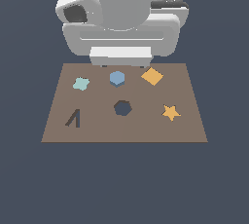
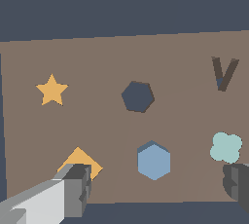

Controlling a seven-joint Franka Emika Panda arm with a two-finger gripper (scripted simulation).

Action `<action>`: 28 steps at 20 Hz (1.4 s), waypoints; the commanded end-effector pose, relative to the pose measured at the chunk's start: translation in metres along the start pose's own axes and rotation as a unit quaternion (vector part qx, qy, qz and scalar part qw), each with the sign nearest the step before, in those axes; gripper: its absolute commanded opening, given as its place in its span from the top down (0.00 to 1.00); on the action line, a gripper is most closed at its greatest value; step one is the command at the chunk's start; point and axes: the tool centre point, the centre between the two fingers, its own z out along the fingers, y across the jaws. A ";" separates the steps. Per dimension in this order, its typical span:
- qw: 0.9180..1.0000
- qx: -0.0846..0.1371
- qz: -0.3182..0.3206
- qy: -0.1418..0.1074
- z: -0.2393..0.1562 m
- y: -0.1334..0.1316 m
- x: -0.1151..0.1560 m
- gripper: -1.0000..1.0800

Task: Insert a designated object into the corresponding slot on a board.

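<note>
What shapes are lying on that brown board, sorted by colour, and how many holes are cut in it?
Blue: 1, hexagonal block
Orange: 2, diamond, star
Pale teal: 1, wavy-edged piece
Dark cut-outs: 2, hexagonal hole, angular cut-out
Total: 6

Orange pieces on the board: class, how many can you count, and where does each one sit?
2. The orange diamond lies at the board's far edge, towards the exterior view's right. The orange star lies nearer, also right, beside the hexagonal hole. None looks hidden.

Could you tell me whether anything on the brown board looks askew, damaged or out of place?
Nothing stands out: the small blue hexagonal block sits flat on the flat brown board, apart from the dark hexagonal hole, which is unobstructed.
</note>
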 end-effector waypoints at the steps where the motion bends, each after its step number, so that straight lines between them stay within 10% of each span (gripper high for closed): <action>1: 1.000 0.000 0.000 0.000 0.000 0.000 0.000 0.04; 18: 0.994 -0.002 0.110 0.003 0.027 0.011 -0.009 0.04; 28: 0.962 -0.004 0.273 0.007 0.067 0.024 -0.027 0.04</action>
